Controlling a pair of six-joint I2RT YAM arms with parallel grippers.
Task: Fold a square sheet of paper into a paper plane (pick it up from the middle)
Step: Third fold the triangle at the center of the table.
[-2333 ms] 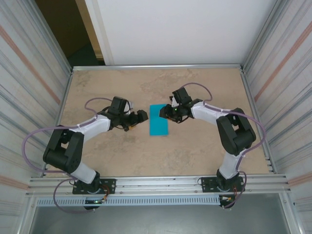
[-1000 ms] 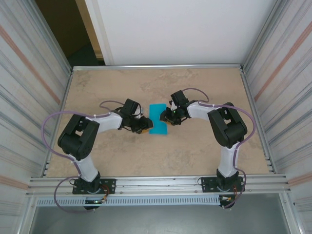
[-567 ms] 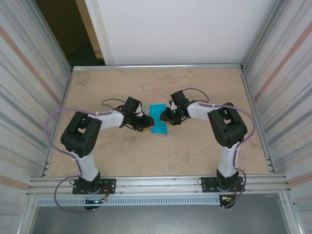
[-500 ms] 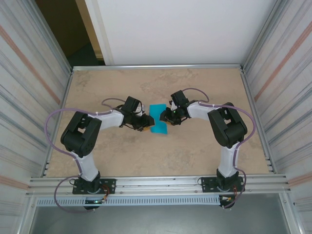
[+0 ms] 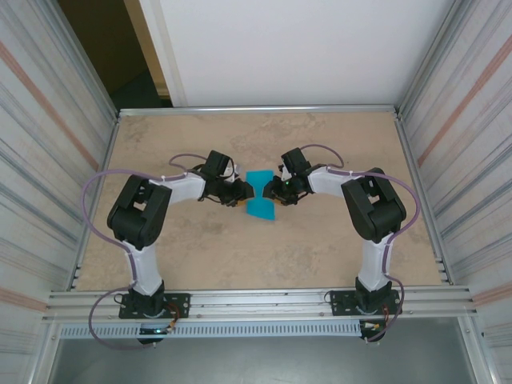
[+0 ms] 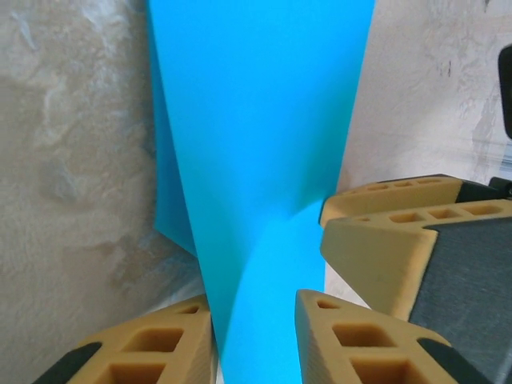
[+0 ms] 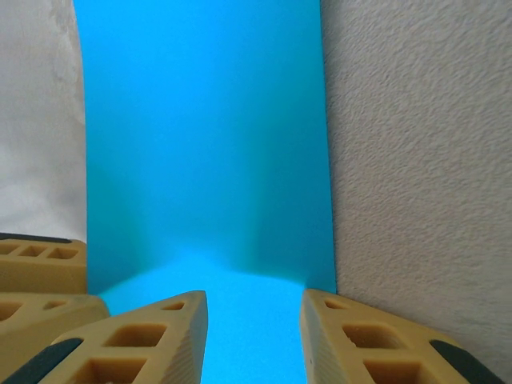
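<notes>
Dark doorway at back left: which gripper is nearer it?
Left. The left gripper lies in front and right of the doorway; the right gripper lies farther right, across the sheet of paper.

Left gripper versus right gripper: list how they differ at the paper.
The left gripper reaches the square sheet of paper from its left edge, the right gripper from its right. Between the left's jaws the paper twists upward; between the right's it bends gently. Both straddle it, jaws apart.

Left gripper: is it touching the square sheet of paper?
Touching. In the left wrist view the square sheet of paper buckles up between the fingers of the left gripper and lies against both inner faces.
</notes>
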